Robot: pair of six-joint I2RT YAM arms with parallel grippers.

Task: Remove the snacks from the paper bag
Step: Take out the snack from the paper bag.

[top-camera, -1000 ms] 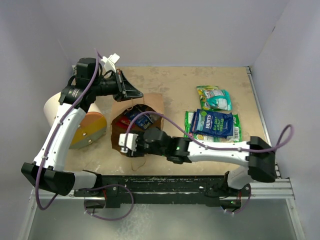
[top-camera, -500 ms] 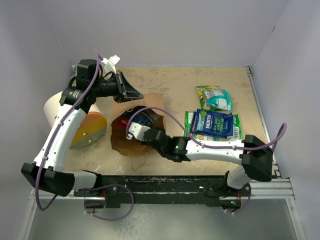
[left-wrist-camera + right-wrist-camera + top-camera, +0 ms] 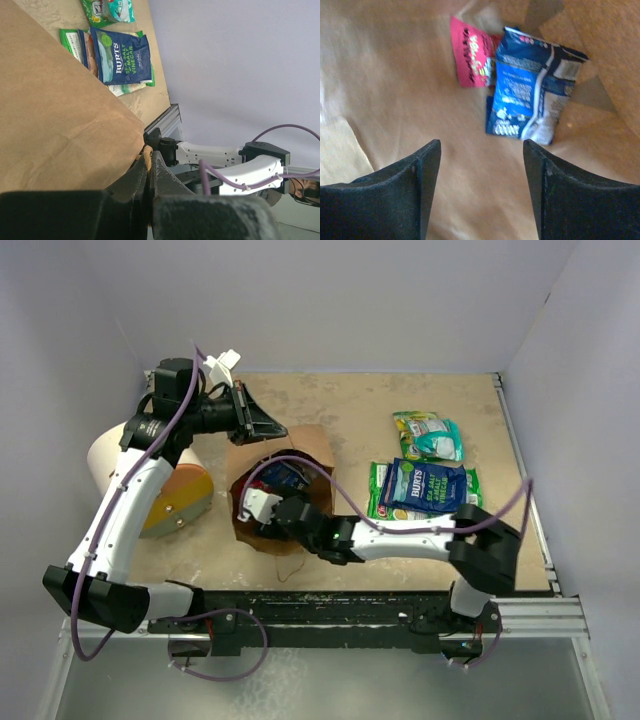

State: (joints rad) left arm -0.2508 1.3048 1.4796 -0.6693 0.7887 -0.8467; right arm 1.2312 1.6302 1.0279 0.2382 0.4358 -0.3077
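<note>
The brown paper bag (image 3: 306,446) lies on the table with its mouth towards the arms. My left gripper (image 3: 272,429) is shut on the bag's thin handle; in the left wrist view a tan strip of paper sits pinched between the fingertips (image 3: 148,156). My right gripper (image 3: 252,508) is inside the bag's mouth, open and holding nothing (image 3: 481,144). Ahead of it on the bag's inner wall lie two snacks, a red-pink packet (image 3: 471,52) and a dark blue packet (image 3: 532,87). At least five more snacks lie on the table to the right: a green-yellow one (image 3: 428,435), a teal one on it, two dark blue ones (image 3: 430,485) and a green-edged one (image 3: 379,490) beneath them.
A white cylinder with an orange-yellow round end (image 3: 170,495) lies just left of the bag, under my left arm. Walls close the table in at the back and on both sides. A metal rail (image 3: 400,605) runs along the near edge.
My right gripper has gone further into the bag's mouth, and its jaws now stand wider. The left gripper has kept its hold on the bag's handle.
</note>
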